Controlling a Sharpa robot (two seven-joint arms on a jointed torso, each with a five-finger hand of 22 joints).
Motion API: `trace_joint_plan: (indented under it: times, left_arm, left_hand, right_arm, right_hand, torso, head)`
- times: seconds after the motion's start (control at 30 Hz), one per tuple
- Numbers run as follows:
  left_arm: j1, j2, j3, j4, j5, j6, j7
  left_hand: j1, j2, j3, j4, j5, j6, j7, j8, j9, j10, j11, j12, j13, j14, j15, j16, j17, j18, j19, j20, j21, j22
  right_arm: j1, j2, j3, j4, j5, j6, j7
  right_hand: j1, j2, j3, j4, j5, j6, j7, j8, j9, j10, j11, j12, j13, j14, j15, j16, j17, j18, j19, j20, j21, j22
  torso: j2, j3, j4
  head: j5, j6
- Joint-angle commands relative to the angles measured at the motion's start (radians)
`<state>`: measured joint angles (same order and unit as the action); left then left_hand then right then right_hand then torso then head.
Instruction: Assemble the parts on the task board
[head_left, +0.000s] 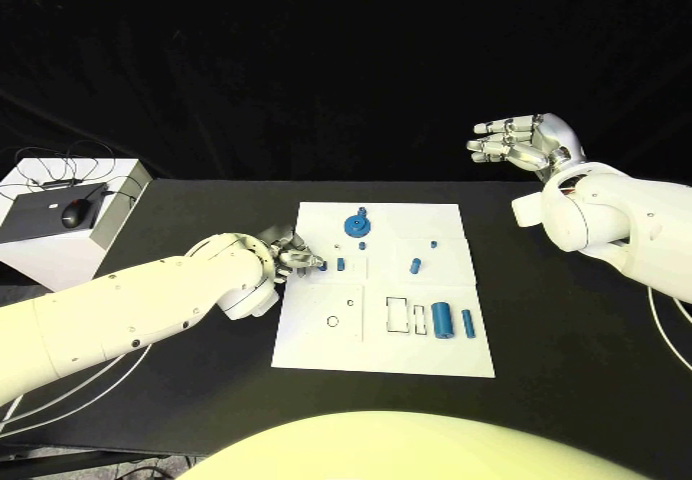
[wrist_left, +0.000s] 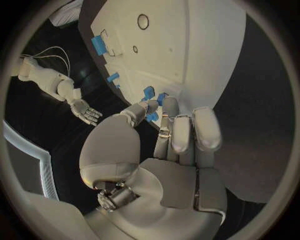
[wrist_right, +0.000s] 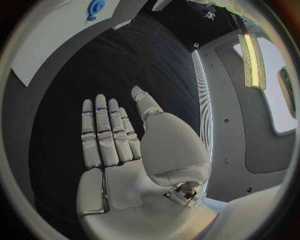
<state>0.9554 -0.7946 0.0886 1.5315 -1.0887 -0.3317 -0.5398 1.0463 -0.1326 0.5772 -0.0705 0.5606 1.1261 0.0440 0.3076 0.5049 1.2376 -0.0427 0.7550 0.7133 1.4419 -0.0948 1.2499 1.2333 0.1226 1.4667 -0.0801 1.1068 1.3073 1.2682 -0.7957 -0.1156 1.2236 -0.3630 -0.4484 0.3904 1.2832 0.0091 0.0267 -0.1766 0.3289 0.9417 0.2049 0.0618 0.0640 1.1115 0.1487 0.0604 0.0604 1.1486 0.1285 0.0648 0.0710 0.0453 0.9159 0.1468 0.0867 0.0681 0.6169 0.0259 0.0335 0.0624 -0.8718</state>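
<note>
The white task board (head_left: 382, 330) lies in the middle of the black table (head_left: 577, 330), with blue parts spread over it: a round knob (head_left: 356, 223) near the far edge, short pegs at mid-board, and a cylinder (head_left: 443, 319) by the rectangular slots. The left hand (head_left: 293, 256) reaches over the board's left edge toward a small peg (head_left: 340, 265), fingertips (wrist_left: 164, 102) near it, apparently to pick it up; whether it grips it cannot be told. The right hand (head_left: 525, 141) hovers well clear, fingers slightly curled and holding nothing, likely waiting.

Left hand (head_left: 293, 255) fingertips hide contact with small blue part (wrist_left: 149, 93).
</note>
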Motion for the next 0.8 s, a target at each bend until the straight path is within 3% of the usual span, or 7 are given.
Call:
trace_joint_plan:
  times: [0.03, 0.5, 0.8]
  left_arm:
    - [-0.002, -0.003, 0.0, 0.004, 0.003, 0.019, -0.002]
    - [0.002, -0.003, 0.002, -0.014, -0.024, 0.021, -0.009]
    - [0.012, 0.01, 0.002, -0.026, -0.023, 0.065, -0.004]
  left_hand:
    - [0.01, 0.001, 0.128, -0.124, 0.008, 0.014, -0.007, 0.005, 0.008, 0.009, -0.011, 0.002, 0.002, 0.0, -0.005, 0.005, 0.001, -0.014, 0.018, -0.008, 0.001, 0.128]
    - [0.015, -0.002, 0.126, -0.121, 0.012, 0.017, -0.007, 0.002, 0.009, 0.011, -0.012, -0.001, 0.007, 0.0, -0.006, 0.006, 0.001, -0.016, 0.018, -0.01, 0.004, 0.129]
    - [0.027, -0.004, 0.116, -0.113, 0.012, 0.019, -0.007, -0.006, 0.01, 0.011, -0.012, -0.007, 0.014, -0.001, -0.005, 0.007, -0.001, -0.019, 0.016, -0.012, 0.002, 0.128]
  right_arm:
    - [0.0, -0.001, 0.001, 0.0, 0.001, 0.007, 0.007]
    - [0.0, -0.003, 0.001, 0.001, 0.001, 0.006, 0.007]
    - [0.0, -0.004, 0.001, 0.003, 0.001, 0.005, 0.006]
  right_hand:
    - [0.0, 0.0, 0.003, 0.001, 0.003, 0.001, 0.002, 0.001, 0.0, -0.004, 0.0, 0.001, -0.001, -0.008, 0.0, -0.003, -0.001, -0.011, -0.007, -0.001, -0.001, 0.0]
    - [0.0, 0.0, 0.003, 0.001, 0.003, 0.001, 0.002, 0.001, 0.0, -0.004, 0.0, 0.001, -0.001, -0.008, 0.0, -0.003, -0.001, -0.011, -0.007, -0.001, -0.001, 0.0]
    - [0.0, 0.0, 0.003, 0.001, 0.003, 0.001, 0.002, 0.001, 0.0, -0.004, 0.0, 0.001, -0.001, -0.008, 0.0, -0.003, -0.001, -0.011, -0.007, -0.001, -0.001, 0.0]
  torso:
    - [0.0, 0.0005, -0.0004]
    - [0.0, 0.0001, -0.0012]
    - [0.001, -0.0001, -0.001]
  head:
    - [0.0, 0.0]
    - [0.0, 0.001]
    - [-0.005, 0.0]
